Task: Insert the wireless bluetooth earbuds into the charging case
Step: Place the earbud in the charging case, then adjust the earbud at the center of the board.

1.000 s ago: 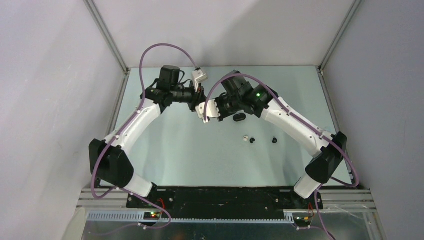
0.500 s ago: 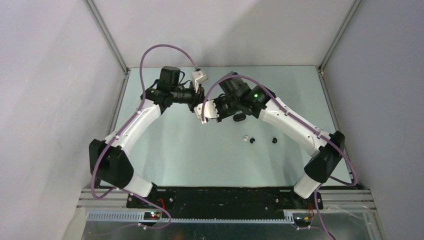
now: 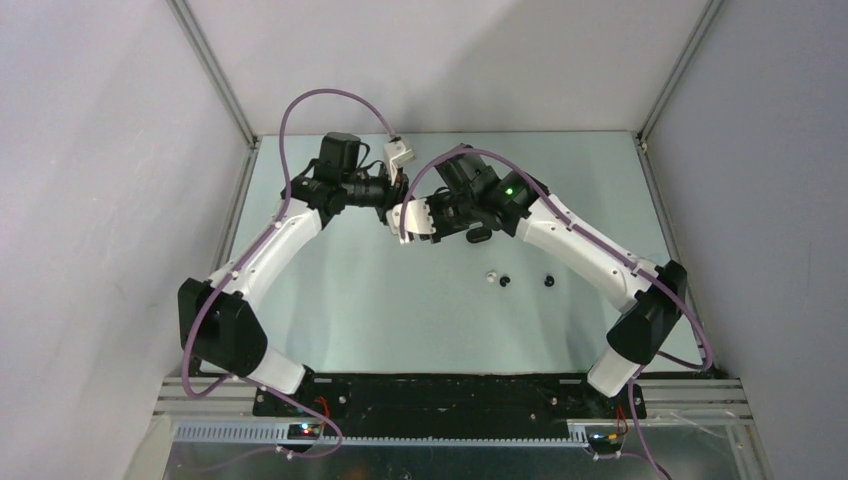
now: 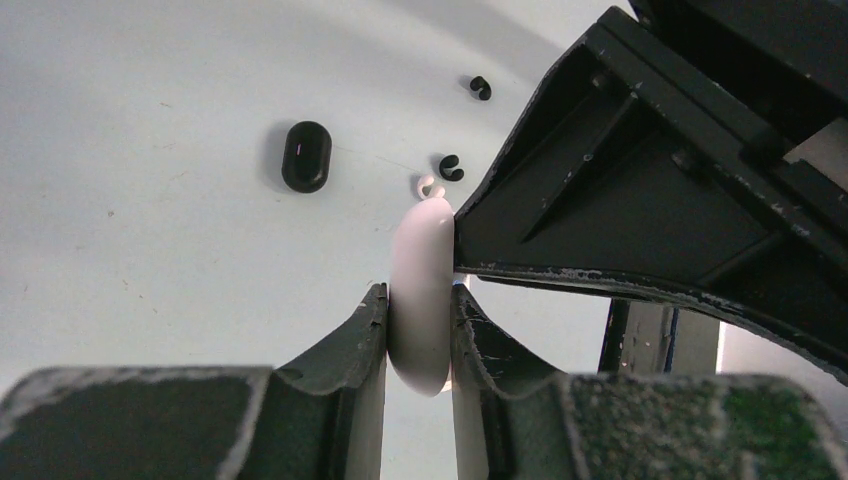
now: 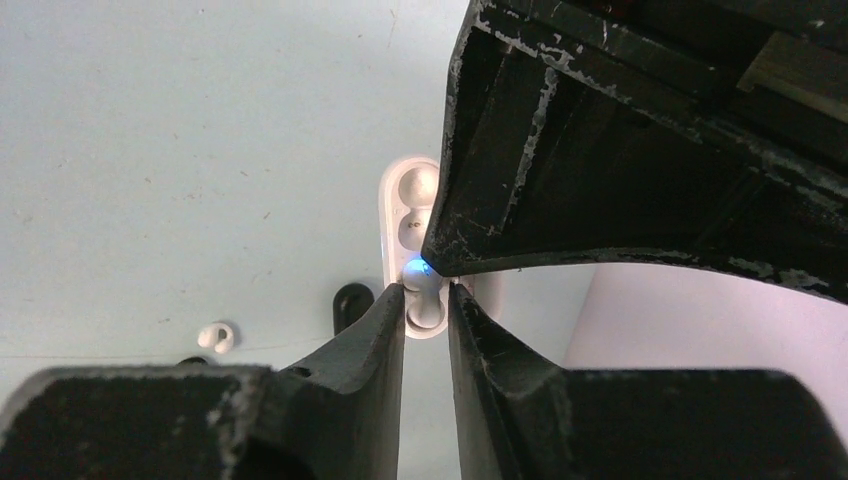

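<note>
Your left jaws are clamped on the white charging case (image 4: 420, 285), its edge toward that wrist camera. Your right jaws stand narrow at the end of its open face; whether they pinch a bud you cannot tell. One white earbud (image 4: 431, 186) and two black earbuds (image 4: 451, 168) lie on the desk (image 4: 150, 260) near the black case (image 4: 306, 155).

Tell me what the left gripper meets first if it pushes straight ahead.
The left gripper, clamped on the white case, would likely meet the right gripper's finger, which touches the case's tip.
</note>
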{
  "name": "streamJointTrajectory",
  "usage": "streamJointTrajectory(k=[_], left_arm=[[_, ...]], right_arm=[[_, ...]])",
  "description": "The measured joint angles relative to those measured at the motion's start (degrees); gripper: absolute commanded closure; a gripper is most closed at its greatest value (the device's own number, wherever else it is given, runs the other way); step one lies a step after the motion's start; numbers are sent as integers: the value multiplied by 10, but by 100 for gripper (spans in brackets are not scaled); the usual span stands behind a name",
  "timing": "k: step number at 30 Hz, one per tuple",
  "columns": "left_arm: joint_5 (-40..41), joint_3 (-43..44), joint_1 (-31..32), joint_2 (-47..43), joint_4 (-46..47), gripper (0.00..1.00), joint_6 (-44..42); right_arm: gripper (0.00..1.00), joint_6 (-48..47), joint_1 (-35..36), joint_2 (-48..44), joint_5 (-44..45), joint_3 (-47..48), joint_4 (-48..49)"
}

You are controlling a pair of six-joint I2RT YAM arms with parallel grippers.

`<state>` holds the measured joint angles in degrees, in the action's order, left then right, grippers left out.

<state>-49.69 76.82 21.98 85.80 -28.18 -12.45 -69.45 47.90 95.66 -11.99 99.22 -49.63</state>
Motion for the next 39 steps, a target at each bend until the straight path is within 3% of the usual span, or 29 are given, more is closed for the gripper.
streamJointTrajectory(k=[9, 15, 21, 25, 30, 39], left_arm=[[0, 0, 0, 0, 1, 100, 0], [3, 0, 0, 0, 2, 100, 0], [10, 0, 0, 0, 2, 100, 0], [16, -9, -4, -5, 3, 100, 0], [21, -29, -16, -28, 3, 100, 1], [42, -41, -38, -59, 2, 100, 4]], right_arm=[[70, 31, -9, -29, -27, 0, -5], [66, 96, -56, -94, -78, -9, -6], [53, 192, -121, -221, -117, -133, 49], [57, 280, -194, -273, -161, -237, 97], [61, 309, -259, -207, -218, -268, 88], [69, 141, -240, -35, -203, -273, -5]])
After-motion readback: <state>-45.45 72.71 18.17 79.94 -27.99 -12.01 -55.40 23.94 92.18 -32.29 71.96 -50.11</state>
